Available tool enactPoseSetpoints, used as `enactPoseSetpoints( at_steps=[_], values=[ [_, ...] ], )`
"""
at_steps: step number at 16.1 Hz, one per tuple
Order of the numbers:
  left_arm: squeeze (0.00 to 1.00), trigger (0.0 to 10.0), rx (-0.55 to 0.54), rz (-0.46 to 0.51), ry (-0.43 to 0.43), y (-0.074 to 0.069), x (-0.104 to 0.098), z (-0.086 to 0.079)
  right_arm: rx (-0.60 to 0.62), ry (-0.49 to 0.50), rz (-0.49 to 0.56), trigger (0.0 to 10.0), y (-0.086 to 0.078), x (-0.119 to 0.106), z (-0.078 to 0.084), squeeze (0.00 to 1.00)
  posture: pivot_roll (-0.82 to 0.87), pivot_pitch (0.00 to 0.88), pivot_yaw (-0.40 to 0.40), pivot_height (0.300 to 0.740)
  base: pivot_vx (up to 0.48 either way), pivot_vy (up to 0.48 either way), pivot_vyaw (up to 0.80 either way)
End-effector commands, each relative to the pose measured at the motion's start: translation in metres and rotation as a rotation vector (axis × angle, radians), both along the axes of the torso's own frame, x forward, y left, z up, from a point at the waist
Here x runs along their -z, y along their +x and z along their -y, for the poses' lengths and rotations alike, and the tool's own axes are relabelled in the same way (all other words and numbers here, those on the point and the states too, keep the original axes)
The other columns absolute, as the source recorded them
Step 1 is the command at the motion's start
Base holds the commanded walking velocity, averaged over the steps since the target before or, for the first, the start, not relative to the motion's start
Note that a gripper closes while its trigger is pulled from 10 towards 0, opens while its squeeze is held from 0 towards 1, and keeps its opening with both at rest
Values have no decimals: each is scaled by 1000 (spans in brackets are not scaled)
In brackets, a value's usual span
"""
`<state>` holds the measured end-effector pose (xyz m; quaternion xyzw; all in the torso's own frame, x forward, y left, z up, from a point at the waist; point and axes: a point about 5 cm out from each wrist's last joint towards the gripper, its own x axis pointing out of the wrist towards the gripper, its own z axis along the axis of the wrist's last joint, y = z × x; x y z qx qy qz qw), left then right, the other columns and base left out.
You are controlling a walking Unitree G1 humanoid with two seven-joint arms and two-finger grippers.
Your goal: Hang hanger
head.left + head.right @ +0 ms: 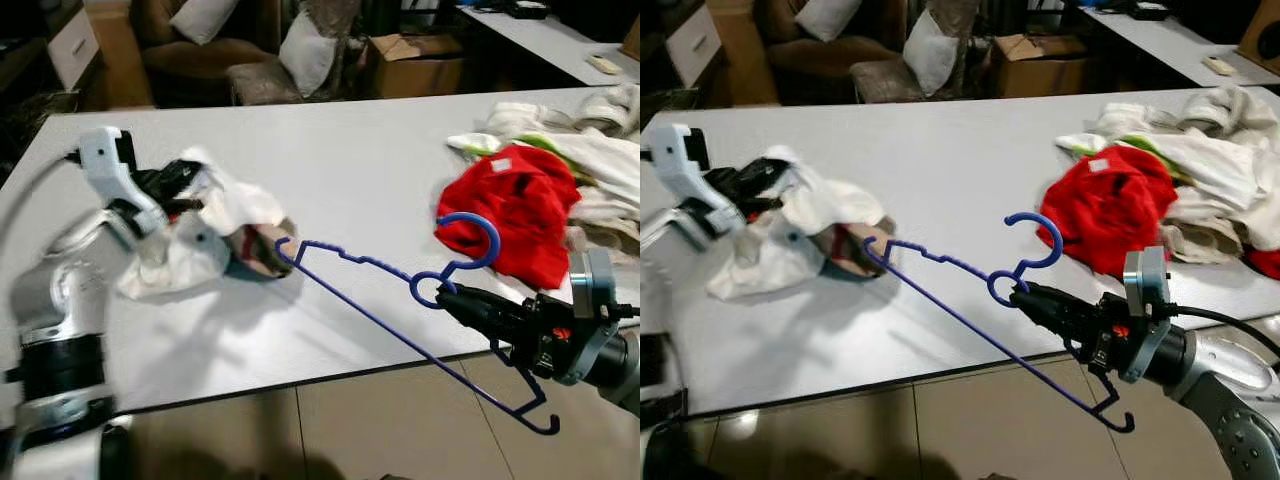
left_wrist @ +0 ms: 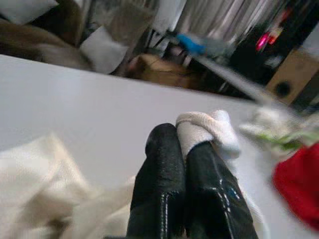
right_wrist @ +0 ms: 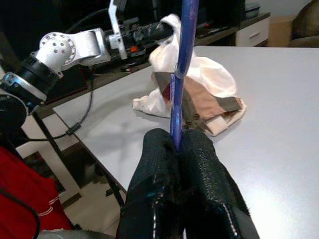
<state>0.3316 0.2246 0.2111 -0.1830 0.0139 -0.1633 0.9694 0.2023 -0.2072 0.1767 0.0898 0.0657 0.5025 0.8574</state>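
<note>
1. Nearest the camera, the right gripper (image 1: 447, 297) is seen low on the robot's right, beyond the near edge of the white table (image 1: 350, 170); its two black fingers are pressed together on the blue hanger (image 1: 400, 330), which is gripped at the neck just under the hook.
2. The hanger is held tilted: its hook curls up beside the red garment (image 1: 515, 210), one end reaches to the cream garment (image 1: 215, 235) on the table, and the other end hangs below the table edge over the tiled floor (image 1: 350, 430).
3. In the right wrist view, the blue wire is seen pinched between the fingertips (image 3: 159, 149), running toward the cream garment with its brown plaid trim.
4. The left gripper (image 1: 185, 180) is held above the table on the robot's left, its fingers closed on a fold of the cream garment, part of which is lifted off the surface.
5. A heap of pale clothes (image 1: 600, 150) lies behind the red garment at the far right of the table.
6. A sofa with cushions (image 1: 210, 40) and a cardboard box (image 1: 415, 60) stand beyond the table.
</note>
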Motion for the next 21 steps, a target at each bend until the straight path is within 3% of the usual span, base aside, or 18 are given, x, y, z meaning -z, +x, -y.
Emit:
enactPoseSetpoints(
  at_steps=[1, 2, 3, 4, 5, 6, 7, 8, 10, 15, 18, 21],
  values=[
    [0, 0, 26, 138, -65, 2, -37, 2, 0, -2, 10, 10000, 1, -5, 1, 0, -127, 0, -2, 740, 0, 0, 0],
    [0, 0, 179, 386, -215, -8, -87, 18, 16, 8, 22, 10000, 3, -7, 2, 0, -127, 0, -1, 740, 0, 0, 0],
    [0, 0, 250, 501, -377, -16, -112, 21, 33, 15, 30, 10000, 4, -8, 2, 0, -127, 0, -1, 740, 0, 0, 0],
    [0, 0, 242, 461, -334, -13, -107, 22, 41, 17, 32, 10000, 5, -8, 3, 0, -124, 0, 4, 740, 0, 0, 0],
    [0, 0, 213, 395, -219, -7, -95, 23, 44, 18, 32, 10000, 5, -8, 3, 0, -124, 0, 4, 740, 0, 0, 0],
    [0, 0, 86, 143, 47, 6, -48, 17, 47, 20, 32, 10000, 5, -7, 2, 0, -130, 0, 11, 740, 0, 0, 0],
    [0, 0, 65, 103, 63, 7, -40, 15, 47, 21, 33, 10000, 5, -7, 1, 0, -130, 0, 11, 740, 0, 0, 0],
    [0, 0, 74, 117, 13, 5, -41, 17, 51, 23, 32, 10000, 4, -7, 1, 0, -131, 0, 11, 740, 0, 0, 0],
    [0, 0, 83, 126, -9, 4, -44, 18, 53, 24, 30, 10000, 4, -6, 0, 0, -130, 0, 11, 740, 0, 0, 0],
    [0, 0, -38, 71, 91, 15, -31, 15, 16, 58, 27, 10000, 3, -9, -7, 0, -135, 0, 13, 740, 0, 0, 0],
    [0, 0, 97, 70, 85, 14, -28, 46, 0, 72, 31, 10000, 6, -6, -19, 0, -142, 0, 18, 740, 0, 0, 0],
    [0, 0, 101, 67, 55, 20, -31, 70, 23, 40, 33, 10000, 21, 5, -41, 0, -144, 0, 16, 740, 0, 0, 0]
  ],
)
